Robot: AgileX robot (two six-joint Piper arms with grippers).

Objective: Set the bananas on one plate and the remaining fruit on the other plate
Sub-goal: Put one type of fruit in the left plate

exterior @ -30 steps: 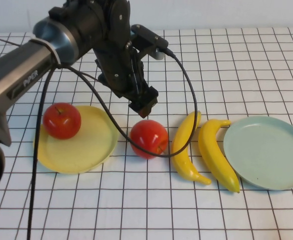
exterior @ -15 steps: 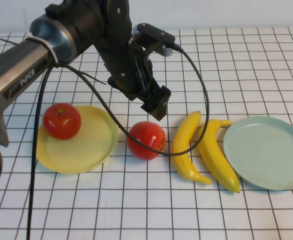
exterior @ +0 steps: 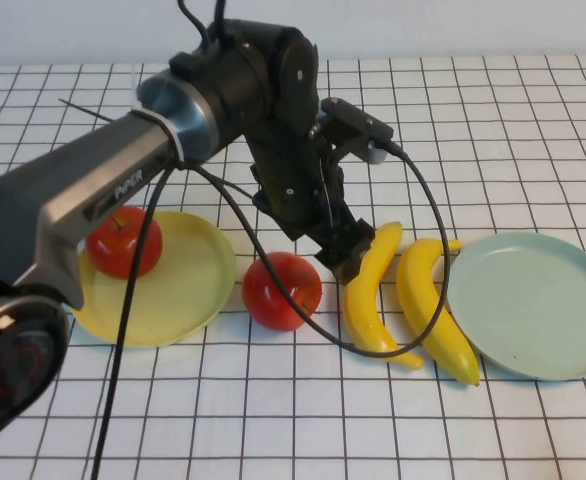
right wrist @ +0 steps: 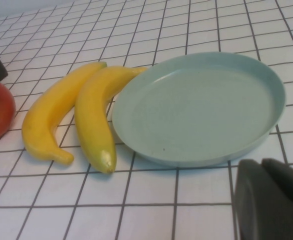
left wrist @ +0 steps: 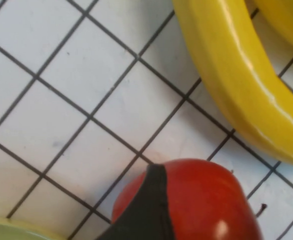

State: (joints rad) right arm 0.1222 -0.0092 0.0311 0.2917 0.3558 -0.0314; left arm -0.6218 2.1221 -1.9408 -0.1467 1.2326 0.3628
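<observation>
Your left tool (exterior: 348, 255) is hanging low between the loose red apple (exterior: 281, 290) and the nearer banana (exterior: 369, 295), its fingers standing wide apart and gripping nothing. The second banana (exterior: 430, 305) is lying just beside the first, its tip touching the pale blue-green plate (exterior: 533, 305). The other apple (exterior: 123, 241) is sitting on the yellow plate (exterior: 178, 285). Your right tool (right wrist: 271, 200) is resting closed near the blue-green plate on the table (exterior: 273, 420)
</observation>
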